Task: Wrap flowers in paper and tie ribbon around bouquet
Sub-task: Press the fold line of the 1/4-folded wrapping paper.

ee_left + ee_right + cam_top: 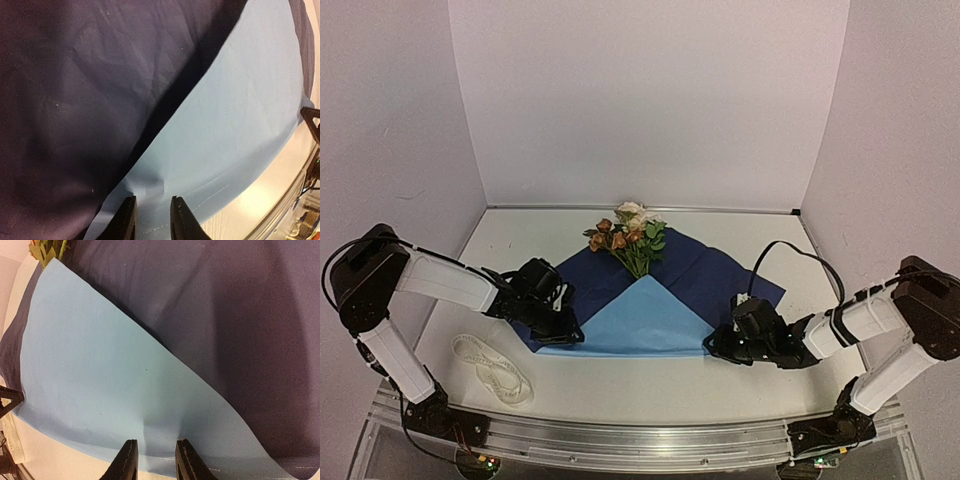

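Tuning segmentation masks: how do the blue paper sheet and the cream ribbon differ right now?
1. The thin blue paper sheet is broad; the narrow cream-white fabric ribbon is a slim strip.
2. The paper lies spread flat, its near corner folded up to show a lighter face; the ribbon sits in loose loops at the near left.
3. The paper carries the cream-and-rust flowers; the ribbon carries nothing.
Shared: both lie on the table.

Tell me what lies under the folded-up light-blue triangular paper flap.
The cream, peach and rust flowers with green leaves poke out past the tip of the light-blue flap. Their stems probably run beneath it, but are covered. The sheet's dark navy side shows either side.
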Controlling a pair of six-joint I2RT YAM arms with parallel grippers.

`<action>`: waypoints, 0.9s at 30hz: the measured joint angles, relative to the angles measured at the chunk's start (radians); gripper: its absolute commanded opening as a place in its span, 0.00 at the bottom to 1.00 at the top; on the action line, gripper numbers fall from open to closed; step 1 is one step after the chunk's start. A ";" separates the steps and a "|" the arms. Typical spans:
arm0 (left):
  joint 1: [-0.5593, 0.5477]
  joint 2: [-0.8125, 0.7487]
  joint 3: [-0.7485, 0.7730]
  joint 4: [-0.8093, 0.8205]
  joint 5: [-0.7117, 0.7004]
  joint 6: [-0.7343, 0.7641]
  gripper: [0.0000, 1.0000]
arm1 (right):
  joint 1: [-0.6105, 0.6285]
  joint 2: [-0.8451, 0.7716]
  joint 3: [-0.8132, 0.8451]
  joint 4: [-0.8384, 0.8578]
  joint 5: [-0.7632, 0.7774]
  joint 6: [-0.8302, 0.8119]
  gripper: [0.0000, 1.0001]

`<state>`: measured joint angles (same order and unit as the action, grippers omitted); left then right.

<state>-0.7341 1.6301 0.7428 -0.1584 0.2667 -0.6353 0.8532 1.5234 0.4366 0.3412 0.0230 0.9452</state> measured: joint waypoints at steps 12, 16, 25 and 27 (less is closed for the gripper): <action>-0.301 0.090 0.401 -0.133 -0.151 0.149 0.30 | -0.002 0.007 -0.006 0.011 0.014 0.038 0.17; -0.366 0.205 0.431 -0.111 -0.140 0.168 0.29 | -0.004 0.008 -0.006 0.013 0.015 0.051 0.17; -0.367 0.258 0.335 -0.070 -0.212 0.114 0.29 | -0.004 0.008 -0.012 0.022 0.018 0.060 0.17; -0.350 0.225 0.285 -0.045 -0.223 0.087 0.28 | -0.004 0.007 -0.019 0.031 0.020 0.061 0.17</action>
<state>-1.0845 1.8552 1.0275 -0.2030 0.0442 -0.5485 0.8494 1.5303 0.4172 0.3720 0.0425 1.0063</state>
